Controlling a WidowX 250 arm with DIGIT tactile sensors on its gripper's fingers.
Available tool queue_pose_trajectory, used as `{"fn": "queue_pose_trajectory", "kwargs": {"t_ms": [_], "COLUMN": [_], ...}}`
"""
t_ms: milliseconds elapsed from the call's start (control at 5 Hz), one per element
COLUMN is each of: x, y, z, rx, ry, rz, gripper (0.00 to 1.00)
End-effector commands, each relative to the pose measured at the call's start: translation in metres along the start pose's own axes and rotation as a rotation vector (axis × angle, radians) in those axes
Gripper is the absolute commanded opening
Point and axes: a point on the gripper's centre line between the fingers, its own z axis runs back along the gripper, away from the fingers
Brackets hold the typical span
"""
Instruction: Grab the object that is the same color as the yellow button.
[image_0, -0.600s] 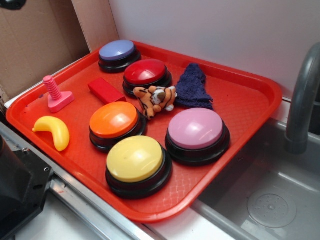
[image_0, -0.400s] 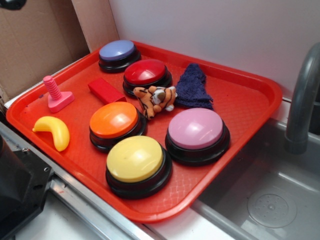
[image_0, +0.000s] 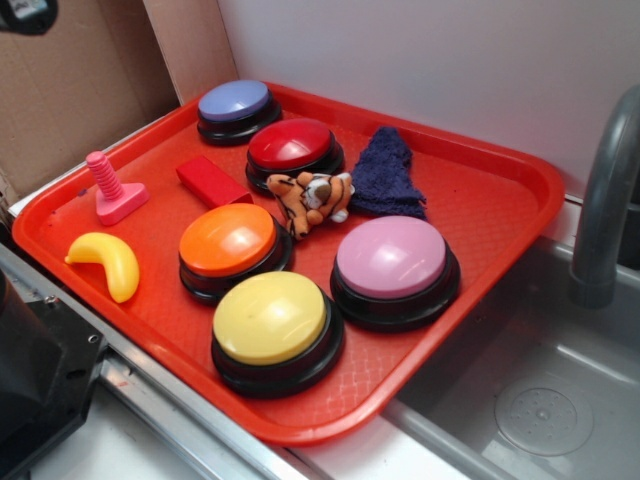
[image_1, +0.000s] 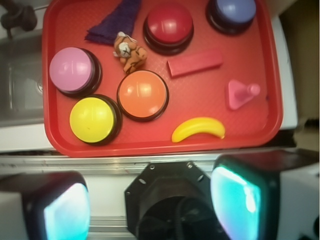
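A small yellow toy banana (image_0: 106, 262) lies near the front left edge of the red tray (image_0: 480, 205); in the wrist view the banana (image_1: 198, 129) lies near the tray's near edge. The yellow button (image_0: 270, 320), a pale yellow dome on a black base, stands at the tray's front; it also shows in the wrist view (image_1: 93, 120). My gripper (image_1: 150, 200) hangs high above the robot's base, short of the tray, with its jaws wide apart and nothing between them. Only a dark corner of the gripper (image_0: 24, 14) shows in the exterior view.
On the tray are an orange button (image_0: 229, 243), a pink button (image_0: 392, 260), a red button (image_0: 291, 147), a purple button (image_0: 235, 103), a toy tiger (image_0: 310, 197), a dark blue cloth (image_0: 385, 172), a red block (image_0: 208, 182) and a pink peg (image_0: 110, 188). A sink (image_0: 540, 400) with a grey tap (image_0: 605, 190) lies on the right.
The dark corner of my gripper at the top left of the exterior view has come a little further into view. Nothing on the tray has moved.
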Motion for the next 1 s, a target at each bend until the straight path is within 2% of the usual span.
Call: {"fn": "queue_pose_trajectory", "kwargs": {"t_ms": [0, 400, 600, 800], "x": [0.016, 0.029, 0.024, 0.028], "y": [0.019, 0.039, 0.046, 0.053], "z": [-0.013, -0.041, -0.059, -0.079], "rx": [-0.038, -0.039, 0.006, 0.013], "ry": [-0.029, -0.011, -0.044, -0.006], "rz": [0.317, 0.641, 0.832, 1.001], "gripper": [1.0, 1.0, 1.0, 1.0]}}
